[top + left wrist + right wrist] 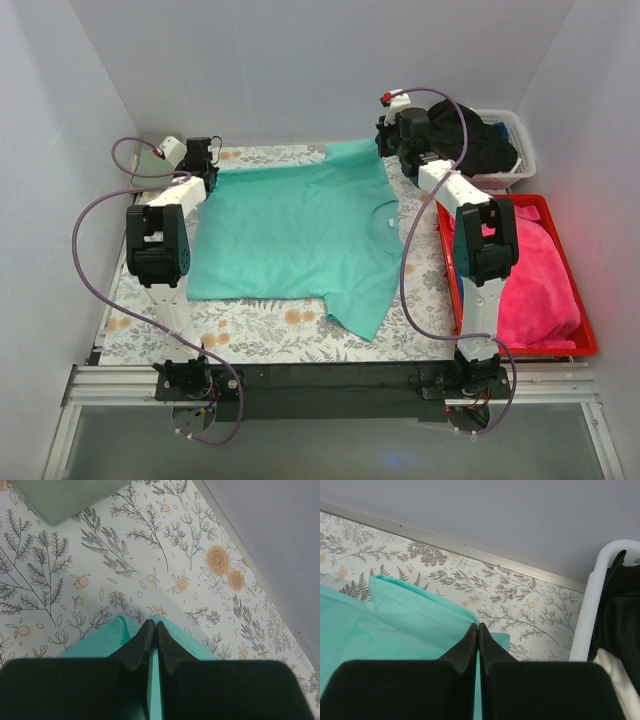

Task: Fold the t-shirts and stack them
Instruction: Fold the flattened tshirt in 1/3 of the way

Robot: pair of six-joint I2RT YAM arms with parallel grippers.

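a: which step was it at that moment?

b: i judged it as the start of the first fold. the teal t-shirt [290, 225] lay spread flat on the table cover [270, 335], with the neck toward the right and the hem toward the left.

a: and the grippers?

b: both were at the far edge of the shirt. the left gripper [153, 625] was clenched on the far hem corner, and teal cloth showed between its fingers. the right gripper [478, 627] was clenched on the far edge at the shoulder side, just beside the white basket [527, 150].

a: what did the next move call for?

b: in my opinion, both arms had to lift together and bring the far edge toward the near edge, at the same height, so the cloth made no wrinkle. the near sleeve stuck out and probably needed tucking later.

a: what was in the containers?

b: the basket held black clothes [470, 135], piled loosely and hanging a little over the rim. i could not tell how many pieces. the red tray [592, 345] at the right held a pink cloth [535, 275] that filled most of it. no teal shirt was in either one.
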